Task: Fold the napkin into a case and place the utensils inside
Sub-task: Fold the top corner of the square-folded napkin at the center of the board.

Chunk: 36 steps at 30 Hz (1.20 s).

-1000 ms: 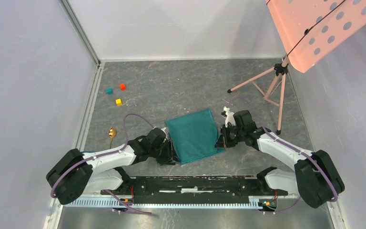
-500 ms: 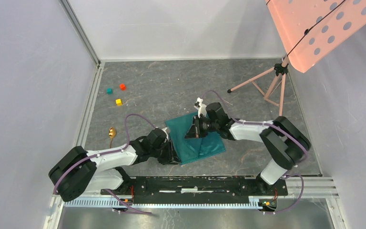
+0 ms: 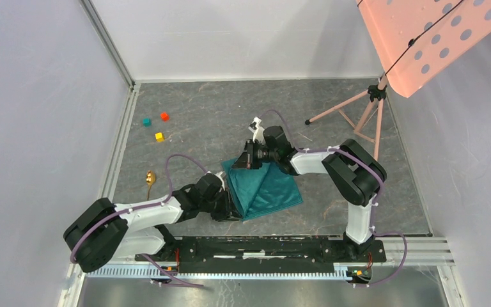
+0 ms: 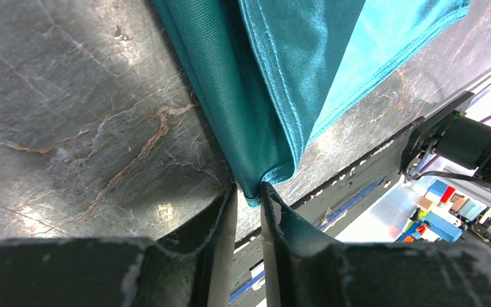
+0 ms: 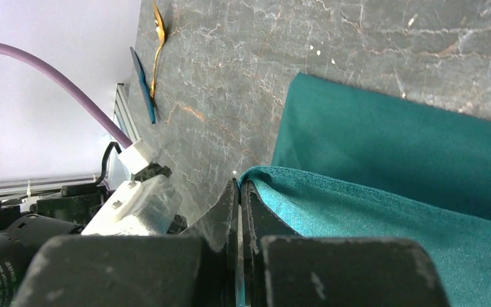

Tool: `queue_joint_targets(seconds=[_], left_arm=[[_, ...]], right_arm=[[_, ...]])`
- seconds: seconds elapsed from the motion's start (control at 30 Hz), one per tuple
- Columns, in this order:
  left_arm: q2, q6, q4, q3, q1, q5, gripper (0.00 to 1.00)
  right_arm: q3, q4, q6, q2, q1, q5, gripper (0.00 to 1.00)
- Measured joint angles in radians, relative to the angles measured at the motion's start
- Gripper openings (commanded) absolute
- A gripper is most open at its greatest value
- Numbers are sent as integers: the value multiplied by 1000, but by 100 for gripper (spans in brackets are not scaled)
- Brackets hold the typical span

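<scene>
At mid desk (image 3: pixel 192 115), the napkin (image 3: pixel 275 192) lies skewed, one corner pointing toward the arm bases, its right part flat. A flap is raised over it; the crease runs roughly near to far. The right tool (image 5: pixel 240 182) is clamped tight on the flap's hemmed edge, holding it up above the napkin's far-left corner. The left tool (image 4: pixel 246 188) sits low at the near corner, fingers narrowly apart with the folded corner between them; whether they pinch it cannot be told. Well left of the napkin lie the utensils: the gold spoon (image 3: pixel 149 179), long axis near to far, bowl at the far end, and just beside it, roughly at right angles, the blue utensil (image 5: pixel 142 83).
</scene>
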State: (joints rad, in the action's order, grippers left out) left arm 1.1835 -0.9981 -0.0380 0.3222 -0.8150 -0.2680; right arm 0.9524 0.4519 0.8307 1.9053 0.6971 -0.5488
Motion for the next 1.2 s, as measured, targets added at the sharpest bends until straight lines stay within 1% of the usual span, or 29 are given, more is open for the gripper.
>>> queue_joint_targets(seconds=[0.2, 0.47, 0.57, 0.63, 0.67, 0.83, 1.0, 1.1, 1.2], left_arm=[[-20, 0, -28, 0, 0, 7, 29], [-29, 0, -43, 0, 0, 10, 30], [-40, 0, -54, 0, 0, 12, 35], [-60, 0, -78, 0, 0, 19, 43], [-75, 0, -95, 0, 0, 24, 48], [-206, -16, -183, -17, 1, 68, 55], [-379, -31, -360, -6, 7, 164, 65], [-476, -31, -450, 21, 18, 221, 66], [-532, -31, -505, 50, 28, 261, 66]], right_arm=[[45, 0, 2, 24, 2, 2, 0], [48, -3, -1, 29, 2, 13, 0], [61, -14, -11, 42, 2, 23, 0], [71, -21, -17, 55, 2, 27, 0], [74, -21, -19, 60, 2, 28, 0], [80, -27, -28, 76, 2, 32, 1], [94, -36, -36, 84, 2, 34, 2], [100, -36, -36, 93, 3, 34, 3], [102, -36, -36, 103, 3, 33, 4]])
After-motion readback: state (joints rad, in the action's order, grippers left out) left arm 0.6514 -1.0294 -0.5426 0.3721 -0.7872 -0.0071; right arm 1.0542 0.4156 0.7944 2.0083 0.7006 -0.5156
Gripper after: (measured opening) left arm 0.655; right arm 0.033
